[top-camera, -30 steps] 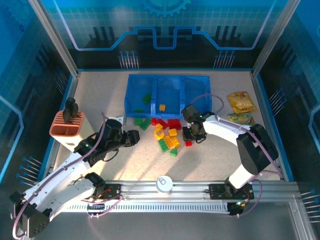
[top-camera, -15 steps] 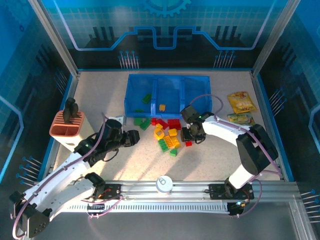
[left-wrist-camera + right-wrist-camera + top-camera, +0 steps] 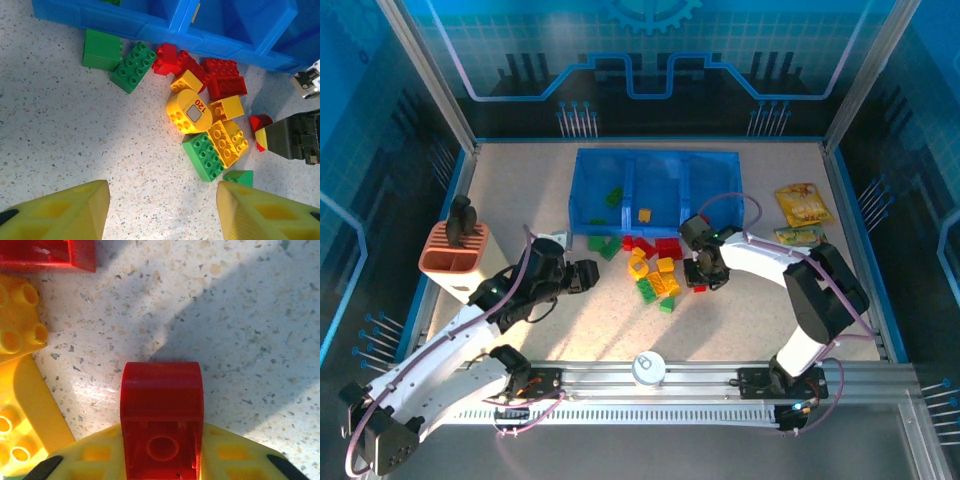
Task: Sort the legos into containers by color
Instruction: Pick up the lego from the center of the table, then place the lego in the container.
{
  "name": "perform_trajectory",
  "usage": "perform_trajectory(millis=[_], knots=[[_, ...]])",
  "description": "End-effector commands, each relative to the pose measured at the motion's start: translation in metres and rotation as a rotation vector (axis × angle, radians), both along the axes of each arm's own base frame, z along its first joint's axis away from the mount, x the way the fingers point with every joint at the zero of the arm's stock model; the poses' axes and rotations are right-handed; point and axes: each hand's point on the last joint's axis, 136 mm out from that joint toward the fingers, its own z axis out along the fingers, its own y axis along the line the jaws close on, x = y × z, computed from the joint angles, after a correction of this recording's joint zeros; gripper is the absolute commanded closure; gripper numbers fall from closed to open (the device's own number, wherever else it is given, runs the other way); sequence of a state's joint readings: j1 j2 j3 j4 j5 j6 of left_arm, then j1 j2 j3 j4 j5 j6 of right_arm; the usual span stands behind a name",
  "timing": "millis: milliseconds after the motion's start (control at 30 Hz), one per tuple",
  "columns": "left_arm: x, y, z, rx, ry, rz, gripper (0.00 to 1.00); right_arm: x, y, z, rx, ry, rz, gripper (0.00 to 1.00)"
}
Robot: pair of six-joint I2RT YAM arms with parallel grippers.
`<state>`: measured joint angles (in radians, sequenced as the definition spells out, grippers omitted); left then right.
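- Your right gripper (image 3: 161, 462): clamped on a small red studded plastic brick (image 3: 161, 400), low at the speckled table (image 3: 250, 315).
- Your left gripper (image 3: 161, 210): jaws apart, near the loose brick pile (image 3: 200, 117) before the translucent blue tray (image 3: 150, 25).

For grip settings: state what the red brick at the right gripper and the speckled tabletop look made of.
The small red brick: hard moulded plastic, glossy; smooth sheen, moulded round socket. The pale speckled tabletop: likely stone-look composite or laminate, matte; dark and tan flecks.
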<state>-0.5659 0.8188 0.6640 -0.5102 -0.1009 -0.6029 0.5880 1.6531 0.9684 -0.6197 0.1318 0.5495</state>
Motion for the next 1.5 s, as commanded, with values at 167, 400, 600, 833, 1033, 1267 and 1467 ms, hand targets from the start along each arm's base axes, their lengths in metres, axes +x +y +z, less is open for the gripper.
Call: perform_trajectory(millis=[167, 400, 600, 833, 1033, 1267, 1467], knots=[[-0.002, 0.003, -0.01, 0.062, 0.027, -0.011, 0.41, 0.065, -0.037, 0.109, 0.063, -0.21, -0.06, 0.72], [-0.01, -0.002, -0.016, 0.08, 0.053, -0.038, 0.41, 0.132, -0.053, 0.122, 0.084, -0.208, -0.099, 0.71], [-0.025, -0.018, -0.032, 0.065, 0.101, -0.083, 0.41, 0.172, -0.064, 0.1, 0.06, -0.166, -0.151, 0.72], [-0.032, -0.032, -0.044, 0.059, 0.13, -0.12, 0.4, 0.187, -0.067, 0.104, 0.035, -0.173, -0.166, 0.51], [-0.026, -0.047, -0.046, 0.058, 0.145, -0.151, 0.37, 0.181, -0.067, 0.135, 0.055, -0.243, -0.161, 0.37], [-0.013, -0.062, -0.048, 0.043, 0.155, -0.146, 0.36, 0.142, -0.05, 0.159, 0.109, -0.309, -0.099, 0.38], [0.002, -0.078, -0.057, 0.088, 0.194, -0.171, 0.34, 0.089, -0.029, 0.139, 0.161, -0.3, -0.044, 0.38]])
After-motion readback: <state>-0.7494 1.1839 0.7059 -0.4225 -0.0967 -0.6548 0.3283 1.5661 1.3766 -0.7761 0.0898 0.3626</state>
